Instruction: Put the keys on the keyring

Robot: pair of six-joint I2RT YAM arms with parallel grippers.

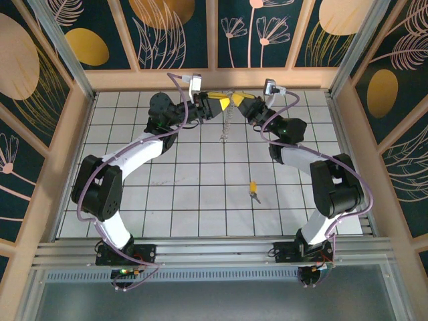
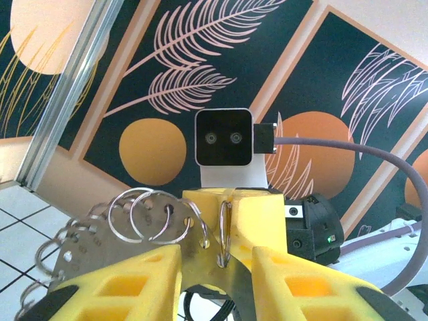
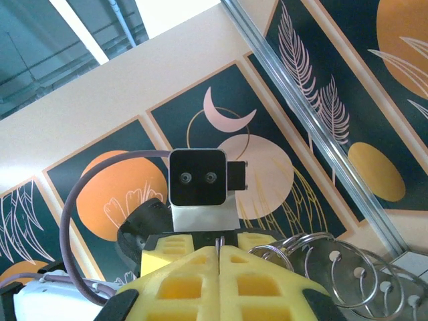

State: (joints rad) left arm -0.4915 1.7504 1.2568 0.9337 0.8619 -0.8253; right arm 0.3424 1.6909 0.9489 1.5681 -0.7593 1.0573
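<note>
Keyring (image 1: 226,124), light floppy chain, dangles above far tiles between grippers; right gripper (image 1: 239,100) jaws pressed on thin ring; left gripper (image 1: 217,105) jaws apart around metal, grip unclear; key (image 1: 253,190), tiny, flat on surface (image 1: 194,200), well apart; likely slippery, pinch plastic head.

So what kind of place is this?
Probably a robot test booth rather than a home or shop: a white gridded table, boxed in by wood-framed panels painted with leaves and circles, with two robot arms bolted to a metal rail at its near edge.
</note>
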